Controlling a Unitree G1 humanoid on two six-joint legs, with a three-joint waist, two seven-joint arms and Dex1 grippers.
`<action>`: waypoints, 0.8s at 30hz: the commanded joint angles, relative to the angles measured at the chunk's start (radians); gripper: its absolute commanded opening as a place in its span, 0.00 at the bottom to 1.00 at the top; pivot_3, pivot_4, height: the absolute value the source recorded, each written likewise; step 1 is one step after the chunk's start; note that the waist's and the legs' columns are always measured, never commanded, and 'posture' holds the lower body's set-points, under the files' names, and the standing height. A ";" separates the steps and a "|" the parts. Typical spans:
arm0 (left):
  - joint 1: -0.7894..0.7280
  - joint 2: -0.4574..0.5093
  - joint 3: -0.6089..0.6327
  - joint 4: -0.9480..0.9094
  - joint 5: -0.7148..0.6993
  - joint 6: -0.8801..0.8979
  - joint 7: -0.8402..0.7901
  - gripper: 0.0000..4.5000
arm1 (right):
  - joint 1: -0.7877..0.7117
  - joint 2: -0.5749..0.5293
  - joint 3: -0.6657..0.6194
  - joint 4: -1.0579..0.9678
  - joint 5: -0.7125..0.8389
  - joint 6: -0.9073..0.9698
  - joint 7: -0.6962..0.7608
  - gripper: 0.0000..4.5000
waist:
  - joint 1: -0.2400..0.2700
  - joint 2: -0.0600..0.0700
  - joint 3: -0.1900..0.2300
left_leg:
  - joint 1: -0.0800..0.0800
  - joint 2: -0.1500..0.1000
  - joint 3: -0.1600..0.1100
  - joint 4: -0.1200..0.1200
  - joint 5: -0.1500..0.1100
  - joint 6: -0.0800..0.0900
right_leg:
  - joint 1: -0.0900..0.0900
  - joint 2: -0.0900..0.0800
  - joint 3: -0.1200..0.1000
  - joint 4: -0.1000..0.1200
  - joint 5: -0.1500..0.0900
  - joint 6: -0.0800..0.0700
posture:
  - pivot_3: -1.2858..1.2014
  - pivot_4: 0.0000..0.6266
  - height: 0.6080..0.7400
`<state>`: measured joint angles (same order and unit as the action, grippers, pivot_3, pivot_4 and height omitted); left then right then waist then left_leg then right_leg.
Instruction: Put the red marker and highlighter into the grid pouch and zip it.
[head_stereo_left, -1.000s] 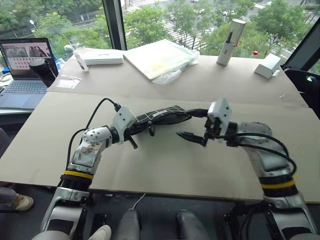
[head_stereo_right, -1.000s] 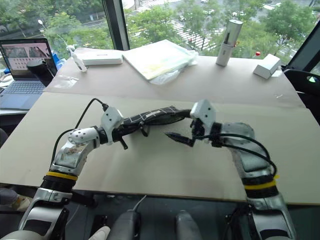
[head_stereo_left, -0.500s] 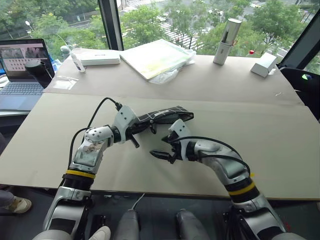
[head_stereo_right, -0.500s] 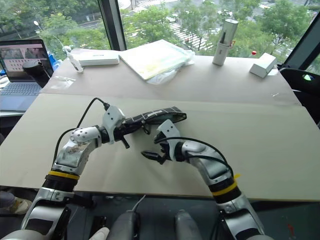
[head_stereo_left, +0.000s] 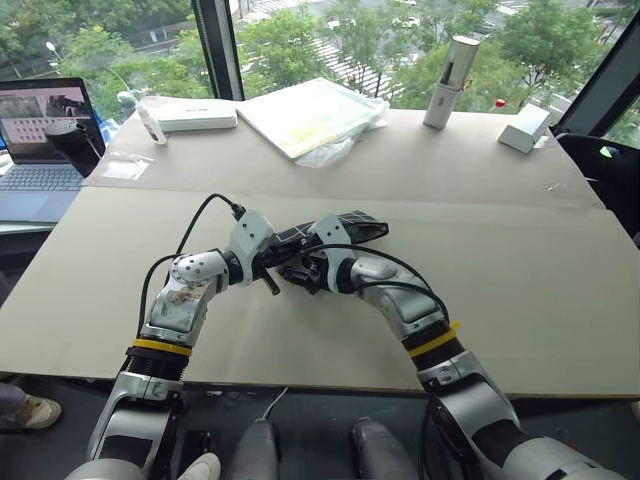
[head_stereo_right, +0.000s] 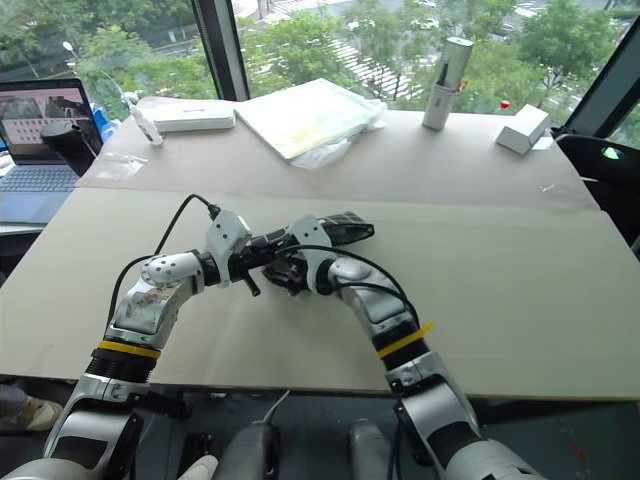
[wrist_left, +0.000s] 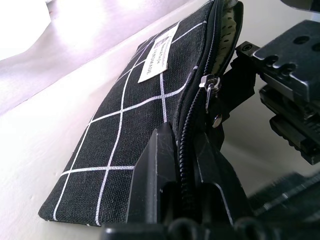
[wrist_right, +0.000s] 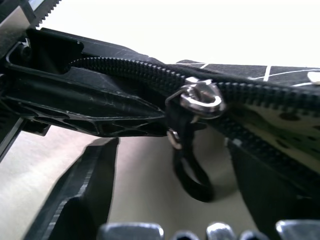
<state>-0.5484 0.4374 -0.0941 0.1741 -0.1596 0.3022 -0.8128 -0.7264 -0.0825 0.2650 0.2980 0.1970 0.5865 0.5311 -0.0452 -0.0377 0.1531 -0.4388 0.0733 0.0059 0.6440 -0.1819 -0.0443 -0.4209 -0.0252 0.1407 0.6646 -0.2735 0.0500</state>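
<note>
Far left there's a laptop (head_stereo_left: 45, 140) w/ its screen on, sitting off the edge of the cardboard-covered table (head_stereo_left: 520, 270). Next to it a flat white box (head_stereo_left: 195, 115), then a big pale book/pad (head_stereo_left: 315, 115) toward the back by the window.

Left gripper (wrist_left: 186, 165) is clamped tight on the near end of the grid pouch (wrist_left: 145, 120), one finger each side of the zipper line. In the head views the pouch (head_stereo_left: 335, 230) is held up off the table, running from the left gripper back and to the right. Left wrist view shows the white label on its side, the zip done up at the gripped end and gaping open further along, pale dotted lining showing inside. Can't make out the red marker or the highlighter, so no idea if they're inside.

Right gripper (wrist_right: 170, 165) is right up at the pouch, just past the left gripper's fingers. Its fingers stand apart, one either side of the zipper pull cord (wrist_right: 192, 175) hanging from the metal slider (wrist_right: 200, 100). Not pinching the cord, there's a gap both sides.

Further right at the back: a tall white cylinder thing (head_stereo_left: 450, 70) standing upright, then a small white box (head_stereo_left: 527, 128) near the table corner.
</note>
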 joint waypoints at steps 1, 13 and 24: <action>-0.013 0.002 0.012 -0.035 -0.010 -0.011 0.001 0.00 | -0.008 -0.024 -0.018 -0.043 -0.005 -0.025 0.035 0.48 | 0.000 0.000 0.000 | 0.000 0.000 0.000 0.000 0.000 0.000 | 0.000 0.000 0.000 0.000 0.000 0.000 | 0.52 0.24 1.00; -0.008 -0.002 0.011 -0.037 -0.008 -0.012 0.007 0.00 | 0.064 -0.179 -0.081 -0.157 0.005 0.031 0.094 0.01 | 0.003 0.000 0.000 | 0.000 0.000 0.000 0.000 0.000 0.000 | 0.000 0.000 0.000 0.000 0.000 0.000 | 0.52 0.24 1.00; 0.005 -0.008 0.009 -0.048 -0.009 -0.009 0.011 0.00 | 0.140 -0.525 -0.247 -0.139 -0.008 0.032 0.142 0.01 | 0.003 0.000 0.000 | -0.001 -0.002 -0.001 0.000 0.000 0.000 | 0.000 -0.001 0.000 -0.001 0.000 0.000 | 0.52 0.24 1.00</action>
<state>-0.5391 0.4225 -0.1023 0.1652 -0.1601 0.3034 -0.8106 -0.5824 -0.5762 0.0740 0.1487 0.1920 0.6396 0.6758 -0.0421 -0.0378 0.1532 -0.4394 0.0708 0.0051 0.6435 -0.1818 -0.0441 -0.4207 -0.0266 0.1412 0.6633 -0.2738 0.0504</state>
